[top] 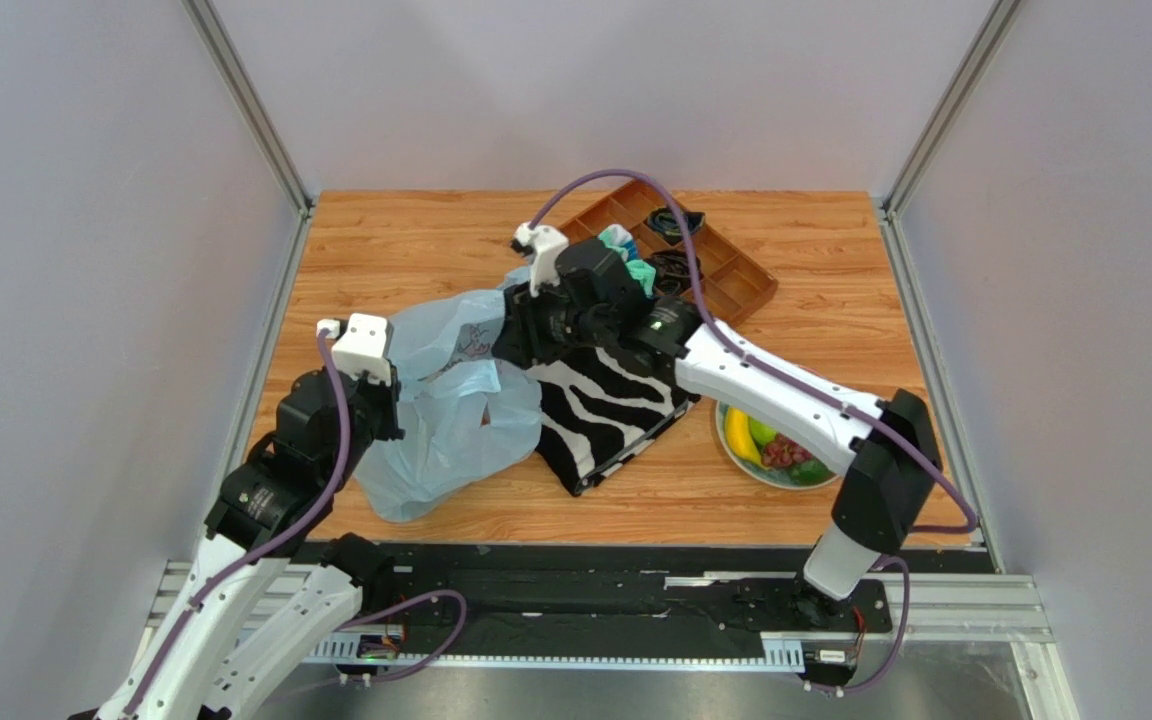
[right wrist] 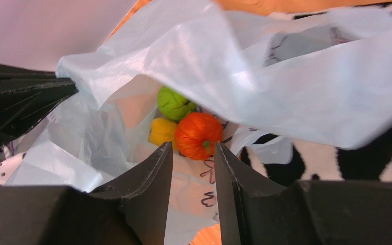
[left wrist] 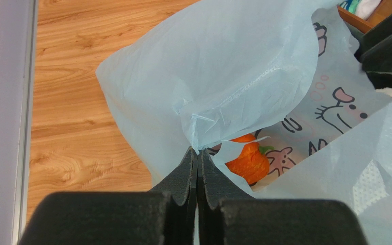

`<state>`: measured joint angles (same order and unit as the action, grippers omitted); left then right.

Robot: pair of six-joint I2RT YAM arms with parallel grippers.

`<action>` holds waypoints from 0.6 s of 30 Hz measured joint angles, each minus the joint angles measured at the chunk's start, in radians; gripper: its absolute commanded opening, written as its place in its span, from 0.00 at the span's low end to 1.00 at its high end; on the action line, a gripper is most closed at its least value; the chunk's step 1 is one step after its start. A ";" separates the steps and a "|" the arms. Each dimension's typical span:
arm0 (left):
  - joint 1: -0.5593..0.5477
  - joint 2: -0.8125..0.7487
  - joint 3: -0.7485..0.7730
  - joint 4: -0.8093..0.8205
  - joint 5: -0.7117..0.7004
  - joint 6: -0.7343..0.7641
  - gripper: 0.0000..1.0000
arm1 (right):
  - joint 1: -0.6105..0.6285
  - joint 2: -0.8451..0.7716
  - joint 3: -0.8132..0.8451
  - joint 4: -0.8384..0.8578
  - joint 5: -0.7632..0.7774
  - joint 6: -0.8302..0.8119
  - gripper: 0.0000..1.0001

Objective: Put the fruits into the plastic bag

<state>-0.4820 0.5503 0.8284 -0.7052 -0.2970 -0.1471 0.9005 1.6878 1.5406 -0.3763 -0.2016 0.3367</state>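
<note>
Pinching bag [left wrist: 218,76] rim, left tool [left wrist: 198,154] clenched on it; right tool [right wrist: 193,149] parted, empty, above mouth. Three fruits [right wrist: 198,133] lie inside. Hold rim high, withdraw straight up, fetch banana [top: 740,434] from plate [top: 748,474].

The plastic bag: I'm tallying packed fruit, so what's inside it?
Inside the plastic bag lie an orange fruit, a green fruit and a yellow fruit. Crumpled folds cover anything deeper.

Left tool [left wrist: 198,155] pinched shut; right tool [right wrist: 193,153] parted, arm outstretched.
</note>
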 measured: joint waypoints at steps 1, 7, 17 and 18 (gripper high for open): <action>0.000 0.000 0.000 0.000 0.000 0.000 0.00 | -0.018 -0.026 -0.016 0.003 0.010 0.000 0.39; 0.000 -0.001 0.000 0.000 0.000 0.000 0.00 | -0.109 -0.130 -0.143 0.001 0.092 -0.009 0.43; 0.000 -0.003 0.000 0.000 0.000 0.000 0.00 | -0.270 -0.385 -0.334 -0.259 0.436 -0.031 0.50; 0.000 -0.003 0.000 0.000 0.000 0.000 0.00 | -0.290 -0.409 -0.349 -0.288 0.478 -0.031 0.50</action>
<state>-0.4820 0.5472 0.8284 -0.7055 -0.2966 -0.1471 0.6106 1.2793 1.1915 -0.6643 0.2764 0.3058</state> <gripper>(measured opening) 0.007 0.491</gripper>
